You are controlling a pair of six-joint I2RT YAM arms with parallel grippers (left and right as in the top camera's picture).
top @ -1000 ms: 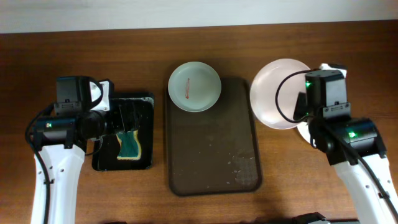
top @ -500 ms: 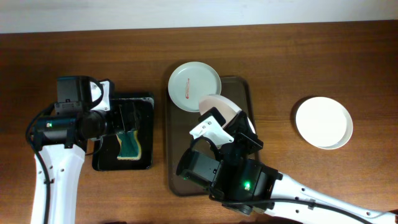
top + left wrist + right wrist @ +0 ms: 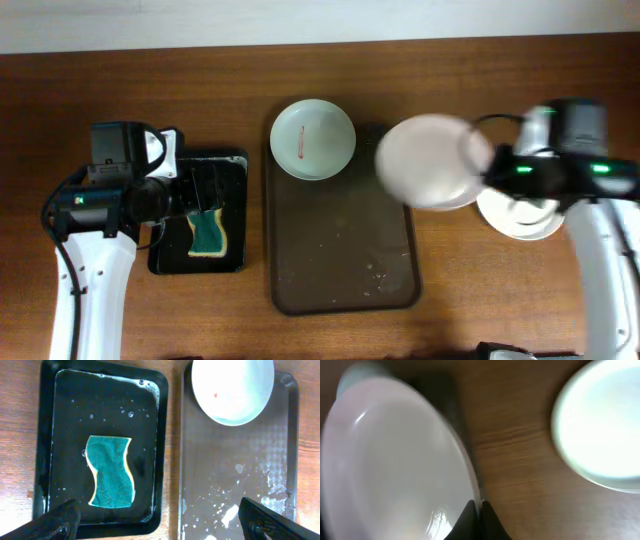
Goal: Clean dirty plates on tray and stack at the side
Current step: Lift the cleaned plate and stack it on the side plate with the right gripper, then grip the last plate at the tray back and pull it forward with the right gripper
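Note:
A pale plate (image 3: pixel 312 140) with a red smear lies at the far end of the dark-brown tray (image 3: pixel 340 290). It also shows in the left wrist view (image 3: pixel 232 390), lying on the tray (image 3: pixel 235 485). My right gripper (image 3: pixel 485 170) is shut on the rim of a white plate (image 3: pixel 430 160) and holds it, motion-blurred, over the tray's right edge. In the right wrist view the fingers (image 3: pixel 479 510) pinch that plate (image 3: pixel 390 460). Another white plate (image 3: pixel 525 218) (image 3: pixel 605 425) lies on the table at the right. My left gripper (image 3: pixel 200 190) (image 3: pixel 160 520) is open and empty.
A glossy black tray (image 3: pixel 165 262) (image 3: pixel 50 460) left of the brown tray holds a green sponge (image 3: pixel 207 233) (image 3: pixel 110 472) and water drops. Wet spots lie on the brown tray's near right part. The wooden table runs to a white wall at the back.
Half a second ago my right arm held the plate over the tray's middle. Now it is at the right, with the plate over the tray's right edge. The left arm has not moved.

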